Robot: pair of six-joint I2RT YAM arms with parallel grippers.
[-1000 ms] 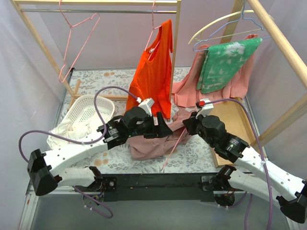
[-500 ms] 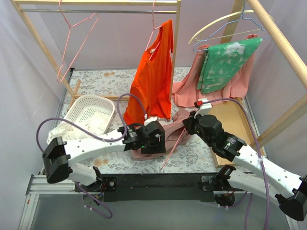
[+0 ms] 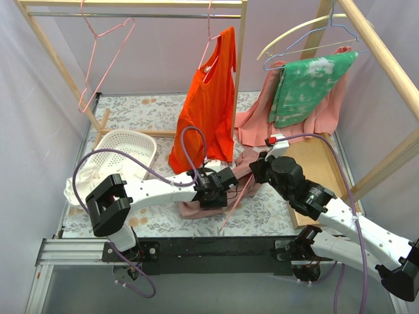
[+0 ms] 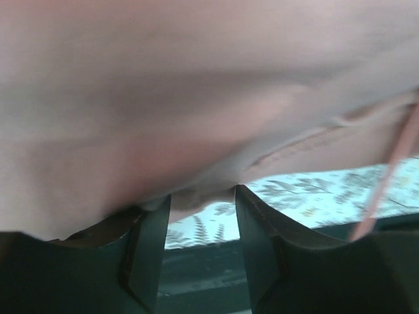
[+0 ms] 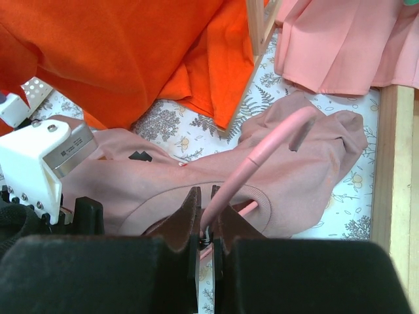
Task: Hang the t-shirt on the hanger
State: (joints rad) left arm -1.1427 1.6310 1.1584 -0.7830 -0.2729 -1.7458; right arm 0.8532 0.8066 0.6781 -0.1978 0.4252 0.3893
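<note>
Right wrist view shows the right hand [image 5: 205,197] clamped on the hanger [image 5: 258,152]; the left hand [image 4: 200,201] gapes against the t-shirt [image 4: 196,98].

Pretty sure it's a robot lab mock laundry corner: white left arm [image 3: 157,191] and right arm [image 3: 353,226] on a black metal rail [image 3: 216,249], light wooden clothes rack [image 3: 239,65], floral-print table [image 3: 147,108].

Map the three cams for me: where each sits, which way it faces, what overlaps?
Top external: above and behind, looking down at the table; left arm, right arm show.
Left wrist: on the left arm, facing the t-shirt close up; left tool open.
Right wrist: facing down; right tool shut on the hanger.
Shared: both wrists see t-shirt and hanger.
</note>
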